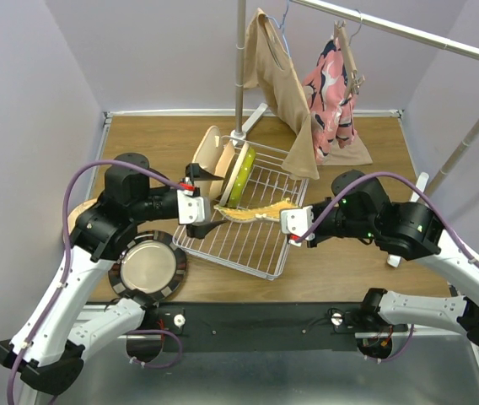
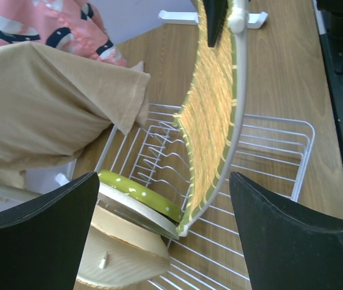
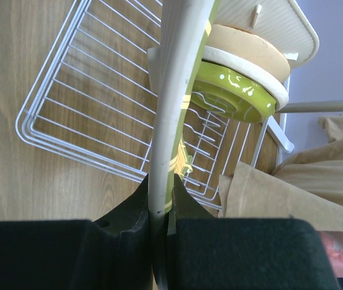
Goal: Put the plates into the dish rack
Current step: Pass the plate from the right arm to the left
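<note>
right gripper point(image 3: 159, 211): clamping the plate's point(image 1: 256, 212) rim, holding it over the rack's point(image 1: 256, 249) middle.
left gripper point(image 1: 204, 221): jaws gaping wide, closing in around the held plate's free end.
step: handing the plate from the right gripper to the left, which grips it before the right lets go.
room: the rack's near half lying open; a shirt point(image 1: 294, 93) hanging over its far right corner.

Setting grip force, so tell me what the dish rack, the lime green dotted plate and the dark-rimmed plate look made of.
Dish rack: thin metal wire with a smooth white coating, by its even gloss.
Lime green dotted plate: probably glazed ceramic, given the bright highlights; it could be melamine.
Dark-rimmed plate: silvery centre with a dull sheen, likely metal or a metallic glaze.
</note>
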Tool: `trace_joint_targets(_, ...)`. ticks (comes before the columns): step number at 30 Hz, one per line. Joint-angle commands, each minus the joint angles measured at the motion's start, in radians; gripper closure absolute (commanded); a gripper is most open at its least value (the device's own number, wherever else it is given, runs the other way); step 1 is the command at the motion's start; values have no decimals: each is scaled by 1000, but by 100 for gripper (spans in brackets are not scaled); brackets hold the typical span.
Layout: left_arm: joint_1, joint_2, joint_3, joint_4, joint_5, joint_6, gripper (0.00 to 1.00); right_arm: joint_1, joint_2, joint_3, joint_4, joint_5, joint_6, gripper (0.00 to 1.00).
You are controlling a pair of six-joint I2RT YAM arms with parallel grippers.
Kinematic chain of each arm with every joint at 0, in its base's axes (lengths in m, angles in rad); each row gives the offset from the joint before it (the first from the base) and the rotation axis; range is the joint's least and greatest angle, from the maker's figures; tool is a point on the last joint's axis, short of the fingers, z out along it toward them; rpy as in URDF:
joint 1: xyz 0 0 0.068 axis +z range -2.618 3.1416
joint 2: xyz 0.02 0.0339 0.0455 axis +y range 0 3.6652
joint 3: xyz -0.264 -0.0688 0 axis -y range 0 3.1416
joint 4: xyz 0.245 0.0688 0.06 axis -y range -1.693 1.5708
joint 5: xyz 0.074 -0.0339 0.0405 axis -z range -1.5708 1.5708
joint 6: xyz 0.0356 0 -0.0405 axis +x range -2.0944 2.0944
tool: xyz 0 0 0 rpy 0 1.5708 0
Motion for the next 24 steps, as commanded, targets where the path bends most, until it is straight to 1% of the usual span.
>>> trace_joint_targets(1,-36,24,-8,-80,42,37,5,0,-13,34,36,19,1,99)
trace_joint_targets(6,-90,56,-30,-74,30,27,8,0,4,45,36,13,2,99)
trace_joint_targets(9,-131,68,-44,-47,-6,7,8,0,14,62,37,2,10,99)
trace_joint_targets(11,-157,80,-47,-33,-57,-6,10,0,19,76,40,-13,21,99)
trace_joint_targets(13,-170,100,-47,-8,-94,-14,14,0,27,93,40,-24,33,99)
trace_joint_targets(14,-176,102,-50,5,-102,-16,17,-2,28,96,40,-35,36,99)
trace_joint_targets(15,-180,105,-56,19,-108,-20,23,-2,31,100,40,-39,41,99)
trace_joint_targets(16,-184,105,-62,53,-123,-22,25,-2,33,107,40,-45,47,99)
trace_joint_targets(17,-196,106,-65,64,-129,-23,31,0,34,110,42,-50,50,99)
trace_joint_targets(18,-200,110,-71,75,-138,-22,51,-2,34,113,39,-59,53,99)
trace_joint_targets(19,-205,113,-73,91,-151,-23,57,0,37,119,40,-62,56,99)
trace_joint_targets(20,-211,114,-71,92,-152,-16,62,0,37,120,40,-65,58,99)
trace_joint_targets(23,-219,128,-64,98,-155,-22,64,0,39,123,39,-78,65,99)
trace_joint_targets(24,-220,131,-60,101,-152,-26,67,0,39,122,39,-84,65,99)
